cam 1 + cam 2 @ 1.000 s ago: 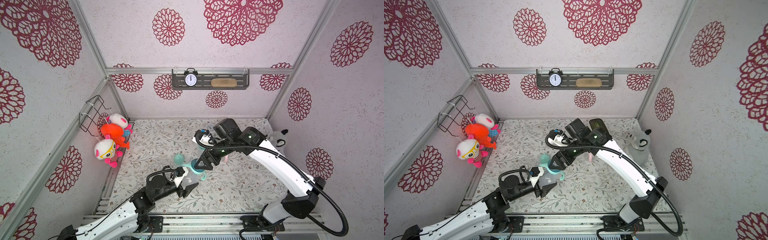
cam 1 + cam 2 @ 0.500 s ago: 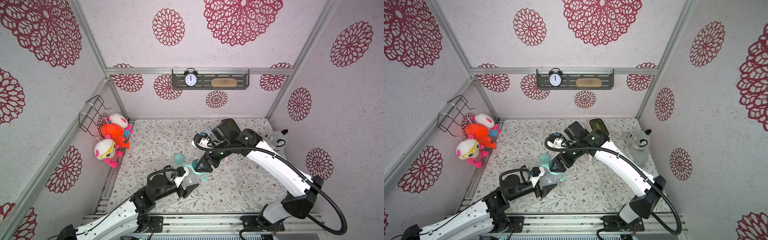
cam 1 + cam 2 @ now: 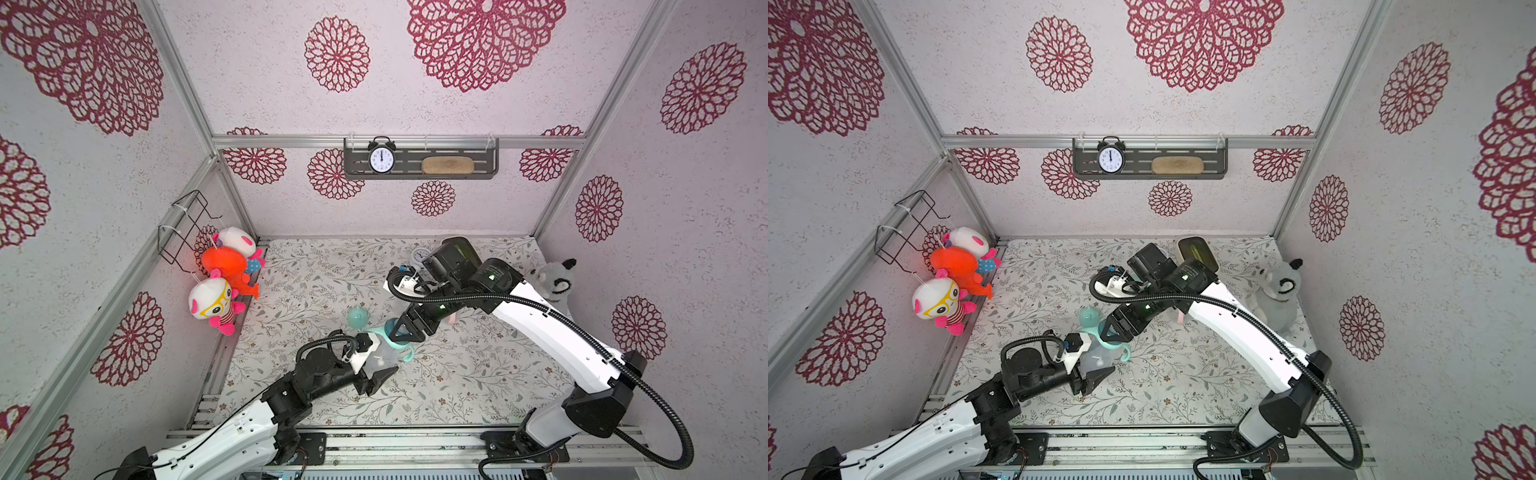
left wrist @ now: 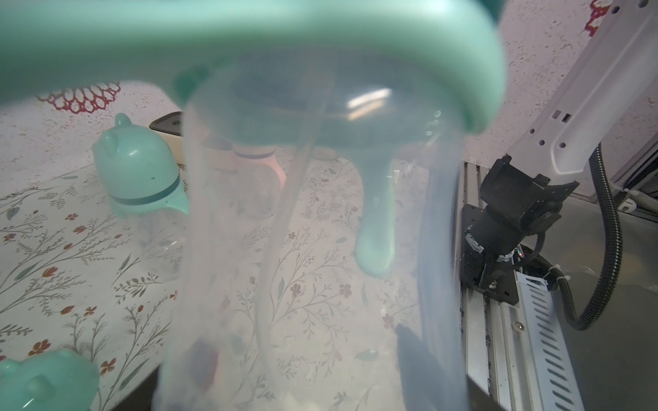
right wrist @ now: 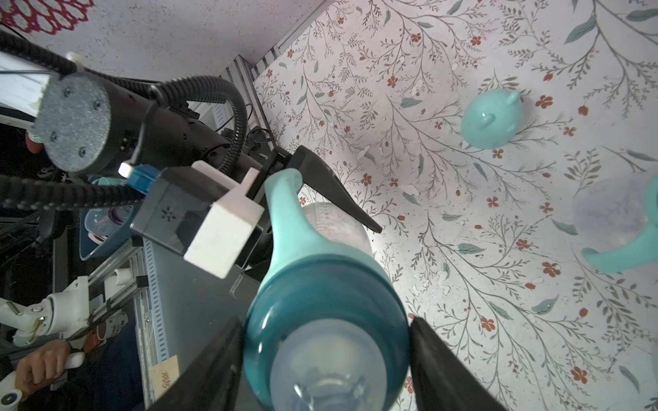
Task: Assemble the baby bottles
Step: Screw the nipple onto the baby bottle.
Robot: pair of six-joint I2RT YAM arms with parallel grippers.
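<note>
My left gripper (image 3: 384,368) is shut on a clear baby bottle (image 3: 384,355) with a mint two-handled ring (image 3: 409,353), holding it above the floral mat. My right gripper (image 5: 325,359) reaches down over the bottle's top, and both black fingers (image 5: 438,359) press on its teal nipple collar (image 5: 285,320). A loose mint eared dome cap (image 3: 357,318) stands on the mat just behind. A capped mint bottle (image 4: 139,174) and a pink bottle (image 4: 263,160) stand farther back. In both top views the right arm hides most of them.
A small white alarm clock (image 3: 419,253) and a cream box (image 3: 1196,253) sit by the back wall. A grey plush (image 3: 552,278) leans in the right corner. Plush toys (image 3: 226,270) hang on the left wall. Metal rails (image 3: 415,432) edge the front.
My right gripper has barely moved and its jaws have narrowed onto the teal collar. The left gripper and bottle have stayed put.
</note>
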